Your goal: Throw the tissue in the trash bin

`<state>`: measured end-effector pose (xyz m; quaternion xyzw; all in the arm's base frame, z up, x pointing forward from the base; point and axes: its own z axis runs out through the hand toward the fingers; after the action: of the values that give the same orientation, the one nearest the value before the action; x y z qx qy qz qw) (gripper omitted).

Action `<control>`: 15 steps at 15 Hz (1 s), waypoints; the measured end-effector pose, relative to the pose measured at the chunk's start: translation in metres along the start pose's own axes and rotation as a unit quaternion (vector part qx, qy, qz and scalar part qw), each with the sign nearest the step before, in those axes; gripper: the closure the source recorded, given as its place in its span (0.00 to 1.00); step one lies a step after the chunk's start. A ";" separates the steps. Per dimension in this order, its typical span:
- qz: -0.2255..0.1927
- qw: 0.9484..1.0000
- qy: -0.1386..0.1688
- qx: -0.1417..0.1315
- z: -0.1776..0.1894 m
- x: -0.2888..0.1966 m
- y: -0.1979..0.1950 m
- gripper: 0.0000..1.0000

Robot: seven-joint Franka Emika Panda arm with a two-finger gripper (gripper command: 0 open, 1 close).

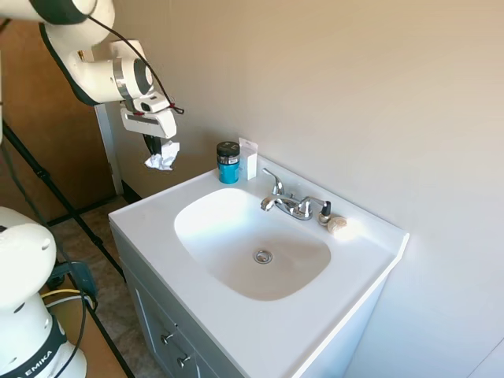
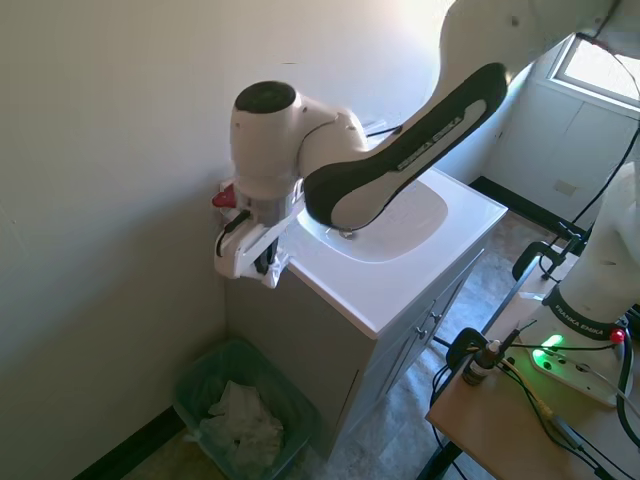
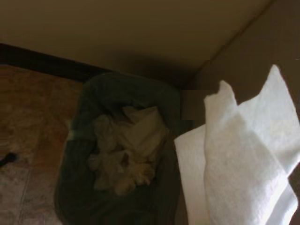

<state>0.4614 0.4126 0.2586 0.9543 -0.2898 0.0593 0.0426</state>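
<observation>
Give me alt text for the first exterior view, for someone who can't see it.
A white robot arm's gripper holds a crumpled white tissue in the air, off the far left corner of a white bathroom vanity. On the counter sit a sink basin with a chrome faucet, a blue jar with a black lid, and a beige lump by the faucet.

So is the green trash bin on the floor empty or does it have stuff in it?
It has stuff in it. The green trash bin already holds crumpled white paper, seen in the wrist view too. How deep the pile goes cannot be told.
</observation>
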 end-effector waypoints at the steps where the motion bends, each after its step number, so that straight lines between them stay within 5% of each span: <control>1: -0.006 1.000 -0.008 -0.012 0.022 -0.009 -0.009 1.00; 6: -0.006 0.999 -0.021 -0.046 0.087 -0.013 -0.046 1.00; 7: -0.004 0.998 -0.023 -0.050 0.090 -0.013 -0.050 0.00; 15: -0.009 0.998 -0.027 -0.055 0.089 -0.017 -0.062 0.00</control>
<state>0.4903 0.4628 0.1651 0.9543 -0.2851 0.0174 0.0879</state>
